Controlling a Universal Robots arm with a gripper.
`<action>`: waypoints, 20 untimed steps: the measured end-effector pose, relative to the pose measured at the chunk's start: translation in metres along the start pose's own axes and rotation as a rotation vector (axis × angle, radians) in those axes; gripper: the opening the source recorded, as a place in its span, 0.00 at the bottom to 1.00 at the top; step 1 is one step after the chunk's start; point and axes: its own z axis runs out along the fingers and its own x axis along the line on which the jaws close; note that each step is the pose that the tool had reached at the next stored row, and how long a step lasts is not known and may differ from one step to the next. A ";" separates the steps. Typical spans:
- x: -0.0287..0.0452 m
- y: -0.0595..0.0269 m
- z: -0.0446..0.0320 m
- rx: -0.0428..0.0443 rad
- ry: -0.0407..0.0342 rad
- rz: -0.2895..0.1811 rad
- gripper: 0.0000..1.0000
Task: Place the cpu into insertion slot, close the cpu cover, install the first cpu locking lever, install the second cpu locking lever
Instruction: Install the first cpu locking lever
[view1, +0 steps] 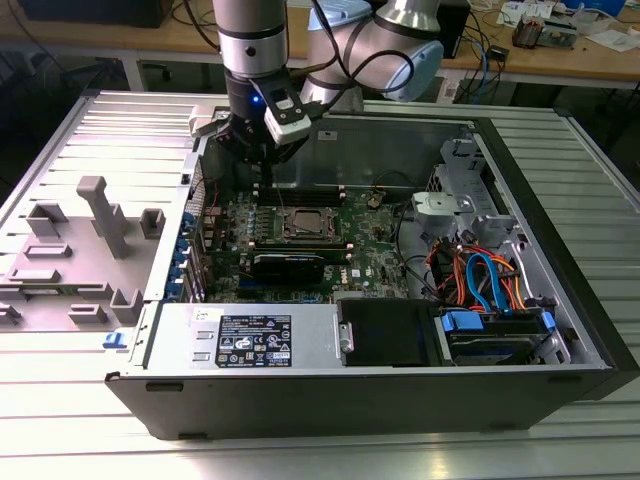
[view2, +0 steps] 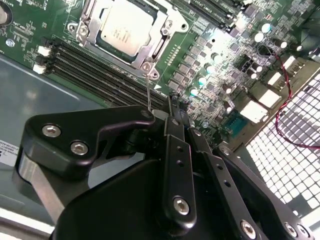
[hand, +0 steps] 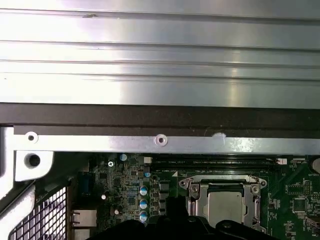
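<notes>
The cpu (view2: 122, 27), a pale silver square, lies in the insertion slot (view2: 80, 30) on the green board. The silvery cpu cover (view2: 160, 42) lies flat around its edges. A thin metal locking lever (view2: 148, 87) stands up from the socket's corner, and its free end is close to my fingertips. My gripper (view2: 172, 111) hovers over the board just beside the socket with its black fingers together and nothing between them. In the exterior view the gripper (view1: 262, 160) hangs inside the open case, behind the cpu (view1: 305, 224). The first wrist view shows the cpu (hand: 225, 207) under the cover (hand: 196, 197).
Long black memory slots (view2: 100, 75) run beside the socket. A black card (view1: 288, 265) lies in front of it. The case's back wall (hand: 160, 120) is close to the gripper. Power supply (view1: 250, 340) and cabled drive cage (view1: 490, 290) fill the front. A grey fixture (view1: 100, 215) stands at the exterior view's left.
</notes>
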 end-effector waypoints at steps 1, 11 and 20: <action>0.0000 0.0006 0.0001 0.0000 0.0000 0.000 0.11; -0.0008 0.0057 0.0006 0.0000 0.0000 0.000 0.11; -0.0045 0.0077 0.0008 0.0000 0.0000 0.000 0.11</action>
